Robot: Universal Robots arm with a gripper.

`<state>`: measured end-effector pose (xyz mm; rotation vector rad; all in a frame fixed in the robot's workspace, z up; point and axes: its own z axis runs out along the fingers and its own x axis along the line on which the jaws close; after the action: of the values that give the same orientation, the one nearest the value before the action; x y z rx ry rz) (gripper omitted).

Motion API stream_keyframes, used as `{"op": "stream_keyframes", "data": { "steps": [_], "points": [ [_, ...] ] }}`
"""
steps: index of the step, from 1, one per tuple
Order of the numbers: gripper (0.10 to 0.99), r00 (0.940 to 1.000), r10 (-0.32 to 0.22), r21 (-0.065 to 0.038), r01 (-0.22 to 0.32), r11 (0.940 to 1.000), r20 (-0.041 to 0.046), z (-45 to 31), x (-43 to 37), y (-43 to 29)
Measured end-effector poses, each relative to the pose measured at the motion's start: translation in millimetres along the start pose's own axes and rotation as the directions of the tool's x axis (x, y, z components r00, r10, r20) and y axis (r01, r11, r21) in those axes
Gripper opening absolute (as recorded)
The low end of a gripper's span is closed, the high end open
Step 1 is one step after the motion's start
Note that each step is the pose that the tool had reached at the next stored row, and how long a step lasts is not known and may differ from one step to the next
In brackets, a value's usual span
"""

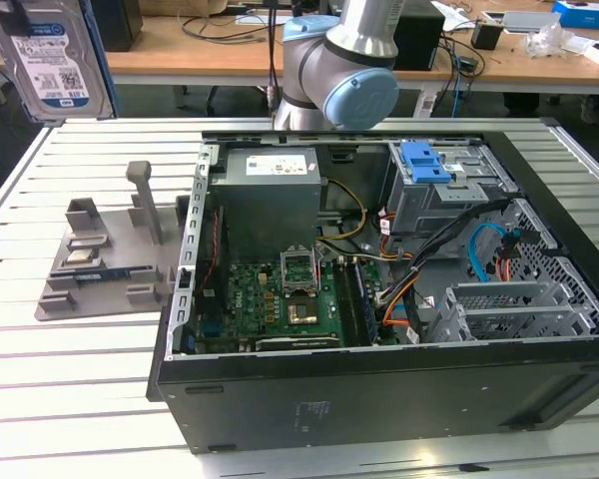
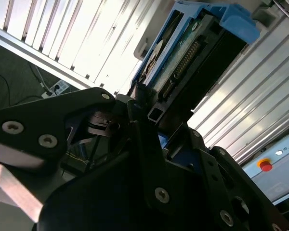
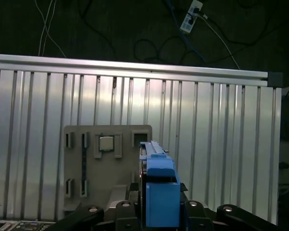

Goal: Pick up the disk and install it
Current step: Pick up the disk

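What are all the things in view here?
table: one, silver slats, across the exterior view.
disk: one, silver, white-and-blue label, blue frame, held up at the exterior view's upper left.
computer case: one, black, open, lying on the table.
power supply: one, grey, inside the computer case.
circuit board: one, green, inside the computer case.
latch: one, blue, inside the computer case.
holder: one, grey, on the table beside the computer case.
arm: one, grey with blue caps, behind the computer case.
gripper: one, black, shut on the disk.
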<state>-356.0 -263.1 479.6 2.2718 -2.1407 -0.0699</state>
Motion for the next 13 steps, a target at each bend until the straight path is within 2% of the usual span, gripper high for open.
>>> {"op": "stream_keyframes", "data": {
  "steps": [5,7,13],
  "points": [
    [0.369,1.0000,0.000,0.000,0.000,1.0000,-0.0001,-23.4,-1.1,1.0],
    [0.369,1.0000,0.000,0.000,0.000,1.0000,-0.0001,-26.5,-1.2,1.1],
    [0.369,1.0000,0.000,0.000,0.000,1.0000,0.0000,-26.8,-1.2,1.2]
  ]
}}
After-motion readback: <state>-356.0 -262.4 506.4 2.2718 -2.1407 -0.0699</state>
